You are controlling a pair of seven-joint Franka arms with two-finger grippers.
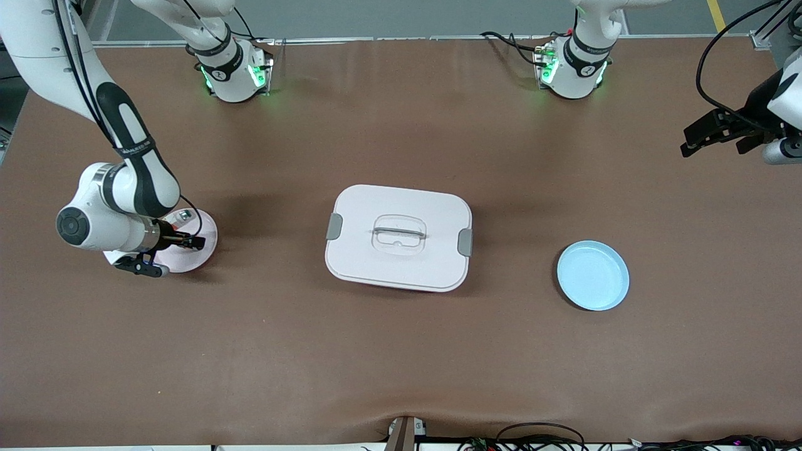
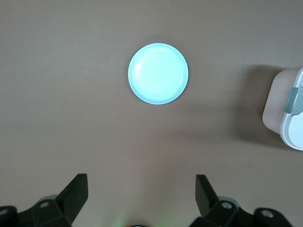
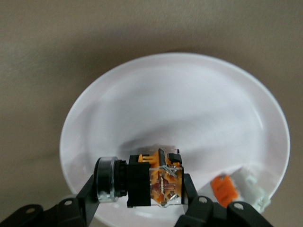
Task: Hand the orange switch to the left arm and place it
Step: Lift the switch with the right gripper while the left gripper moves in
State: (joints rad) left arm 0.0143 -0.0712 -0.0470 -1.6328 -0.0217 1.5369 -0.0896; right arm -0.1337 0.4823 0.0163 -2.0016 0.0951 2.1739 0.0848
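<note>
Orange-and-black body of the orange switch [image 3: 147,179] sits between the fingers of the right end effector [image 3: 142,198], lying sideways over a pale pink plate [image 1: 200,250] at the right arm's end of the counter [image 1: 401,351]. Fingers bracket the switch body on both sides, apparently clamped on it; whether it has left the plate surface cannot be told. A second small part with an orange bit [image 3: 234,189] lies on the same plate, just beside the grip (not the target, leave it).

Step in hand, as I judge it: secure the pick and lift clear of the plate.
- Confirm the pinch sits on the flat body sides, not the round cap end, which could roll out.
- Rise straight up before any sideways travel, so the neighbouring part and plate rim are not dragged.

White box [image 1: 398,237] stands mid-counter, between the pink plate and a light blue plate [image 1: 593,275] toward the left arm's end. Handover path should pass high above the lid or skirt around it.

Left end effector [image 1: 711,133] hangs spread wide and empty over the counter's left-arm end, waiting; its wrist view looks down on the blue plate.
</note>
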